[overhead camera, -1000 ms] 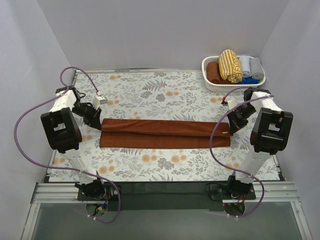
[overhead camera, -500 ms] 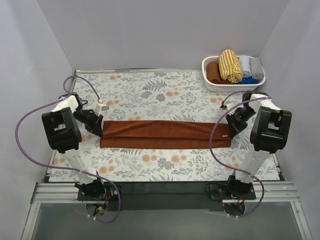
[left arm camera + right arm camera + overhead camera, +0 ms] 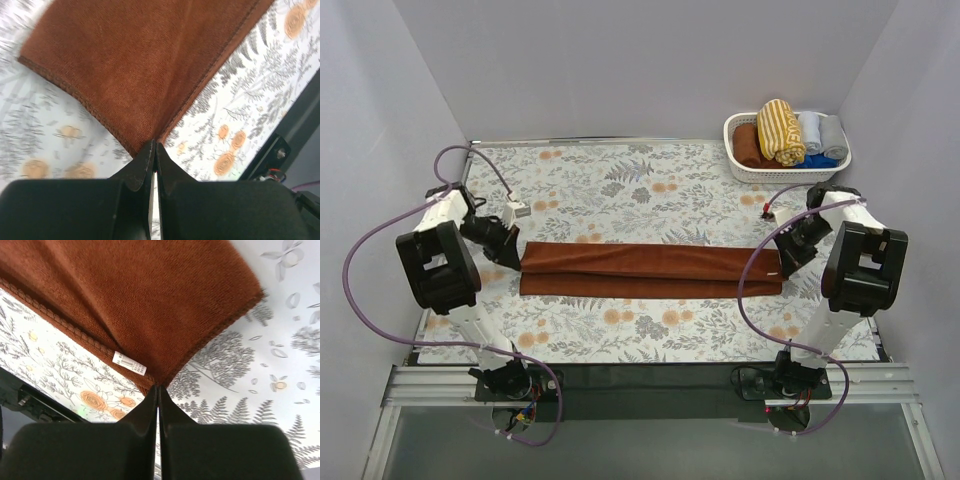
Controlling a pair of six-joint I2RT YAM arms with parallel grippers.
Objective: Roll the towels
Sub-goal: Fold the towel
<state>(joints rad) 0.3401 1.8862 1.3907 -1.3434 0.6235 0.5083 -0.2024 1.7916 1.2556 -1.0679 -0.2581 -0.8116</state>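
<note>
Left pincer is clamped tight, its two tips pressed together right on a corner of the rust-brown towel, and the hem runs away from that pinch on both sides. Over to the right pincer: same story, tips squeezed shut on the opposite end's corner, with a small white label sewn into the hem just beside the grip.

From above, the towel lies stretched out long across the middle of the floral table, running side to side between the two arms. It's doubled lengthways, a crease showing along it, and the near layer peeks out below the upper one. Both ends sit at the pincers, one at the left end, one at the right (how far the corners are raised off the table I can't tell).

Up in the far right corner sits a white basket. In it, the yellow striped towel lies rolled on top, a brown roll to its left, a grey roll to its right, and a blue roll tucked low at the front. The basket is well apart from the stretched towel.
</note>
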